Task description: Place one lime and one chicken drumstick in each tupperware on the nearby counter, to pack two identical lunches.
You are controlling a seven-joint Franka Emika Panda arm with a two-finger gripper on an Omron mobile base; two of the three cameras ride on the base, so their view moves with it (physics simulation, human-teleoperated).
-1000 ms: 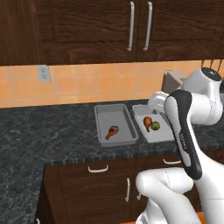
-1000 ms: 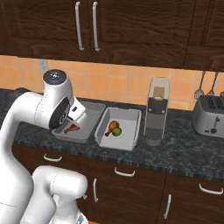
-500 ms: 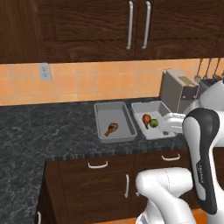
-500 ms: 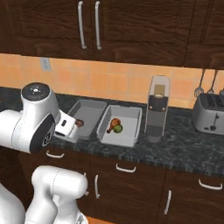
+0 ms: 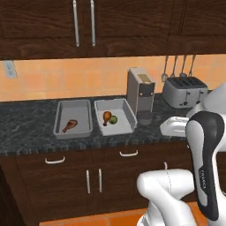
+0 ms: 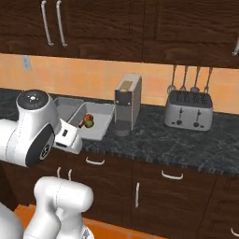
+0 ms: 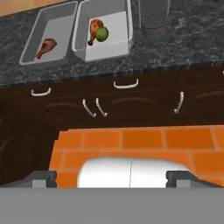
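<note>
Two light grey tupperware trays sit side by side on the black marbled counter (image 5: 26, 132). The left tupperware (image 5: 73, 107) holds a single chicken drumstick (image 5: 69, 126). In the right tupperware (image 5: 124, 110) a chicken drumstick (image 5: 106, 117) lies touching a green lime (image 5: 114, 119). The hand view shows the same: drumstick (image 7: 45, 47) in the left tray, drumstick (image 7: 95, 29) and lime (image 7: 102, 33) in the right one. My gripper (image 7: 113, 178) is open and empty, drawn back from the counter above the floor. Its hand (image 5: 174, 126) hangs right of the trays, off the counter's front edge.
A tall grey boxy appliance (image 5: 140, 90) stands just right of the trays, and a toaster (image 5: 184, 91) further right under hanging utensils (image 5: 178, 66). Dark cabinets with silver handles (image 7: 125, 84) run below the counter. Orange tiled floor (image 7: 131, 140) lies in front.
The base has driven to the right, so the trays sit further left in both base views. The arm has drawn back from above the trays. The gripper stays open.
</note>
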